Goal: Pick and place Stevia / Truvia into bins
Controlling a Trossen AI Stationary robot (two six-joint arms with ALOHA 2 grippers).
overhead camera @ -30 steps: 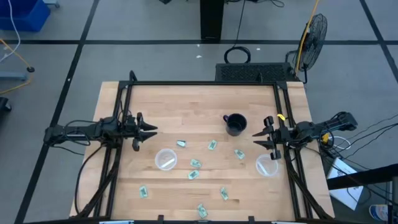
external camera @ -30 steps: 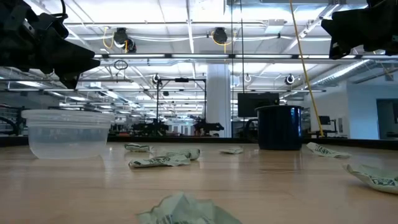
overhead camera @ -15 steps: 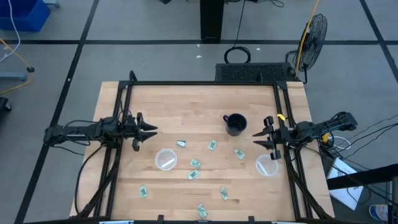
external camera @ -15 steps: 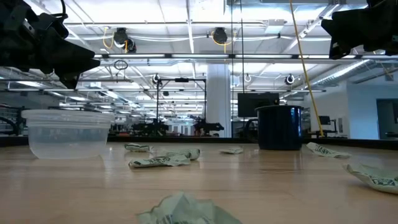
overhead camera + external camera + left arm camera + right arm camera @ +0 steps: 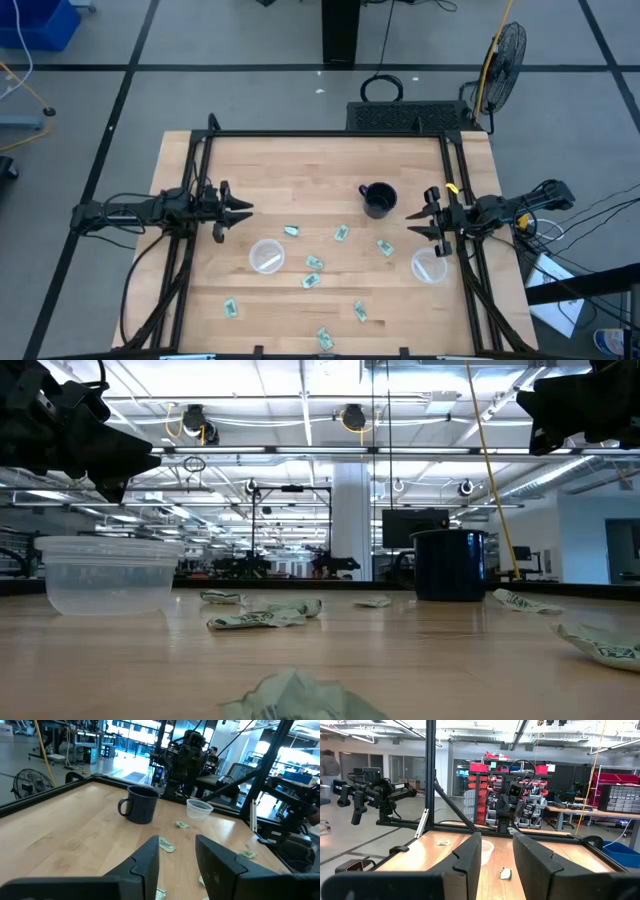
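Several pale green sachets lie flat and scattered on the wooden table, among them one, another and a third. One clear cup stands left of centre and a second clear cup stands near the right side. My left gripper hovers open at the table's left, above and beyond the left cup. My right gripper hovers open at the table's right, just beyond the right cup. In the left wrist view the open fingers frame a sachet farther off. The right wrist view shows a cup and a sachet ahead.
A black handled mug stands upright between the two grippers, toward the far side. More sachets lie near the table's near edge. A dark metal frame runs along the far edge and down both sides of the table.
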